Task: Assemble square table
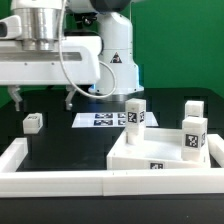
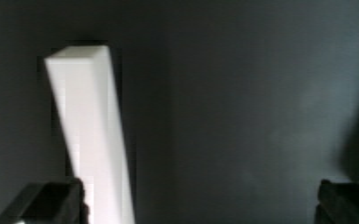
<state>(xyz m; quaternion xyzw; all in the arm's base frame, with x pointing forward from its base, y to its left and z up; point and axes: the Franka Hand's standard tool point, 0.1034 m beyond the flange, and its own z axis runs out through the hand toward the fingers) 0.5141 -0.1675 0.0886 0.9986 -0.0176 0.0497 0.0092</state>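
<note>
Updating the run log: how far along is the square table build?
Done, apparently: three small tagged white legs stand upright on the large white plastic square slab; whether screwed tight, unclear. In hand: nothing; the claw hangs open and empty. Left: the fourth leg, sitting apart on the black surface.

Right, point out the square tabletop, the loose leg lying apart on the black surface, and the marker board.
square tabletop (image 1: 150, 160), exterior view, bare top face near its front edge.
loose leg (image 1: 33, 122), exterior view, middle of its tagged face.
marker board (image 1: 100, 120), exterior view, on its printed tags.
</note>
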